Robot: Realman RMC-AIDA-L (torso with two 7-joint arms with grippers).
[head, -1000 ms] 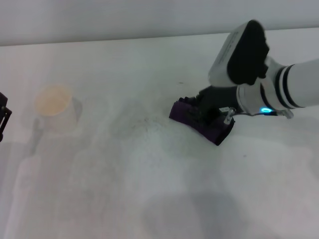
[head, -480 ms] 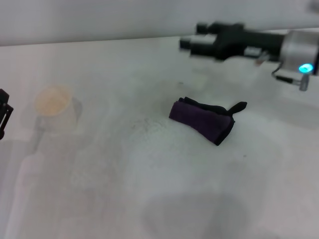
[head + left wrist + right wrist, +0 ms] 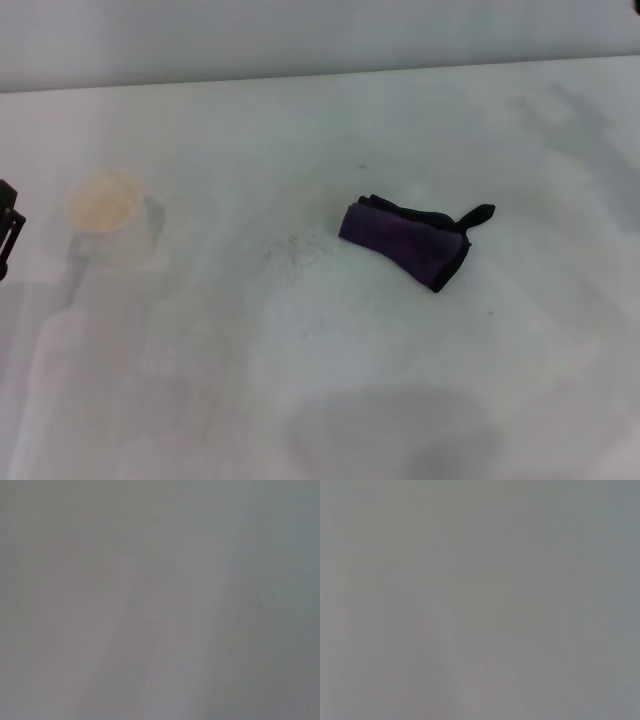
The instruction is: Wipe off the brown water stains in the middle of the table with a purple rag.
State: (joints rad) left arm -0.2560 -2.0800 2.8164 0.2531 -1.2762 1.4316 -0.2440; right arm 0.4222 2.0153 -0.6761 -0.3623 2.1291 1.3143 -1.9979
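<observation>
1. Head view: bright, flat, diffuse light; the white tabletop [image 3: 300, 400] is washed out and low in contrast, close to overexposed.
2. Shadows are soft: a broad faint grey patch near the front edge, a short pale one beside the paper cup [image 3: 110, 228], and a thin dark rim under the purple rag [image 3: 405, 243].
3. No hard glare spots; faint grey streaks show at far right.
4. Focus is soft overall; the cup edges are hazy, and the rag is the crispest thing.
5. Left wrist view: uniform grey, only vague pale bands, no detail resolvable.
6. Right wrist view: the same, featureless dim grey.
</observation>
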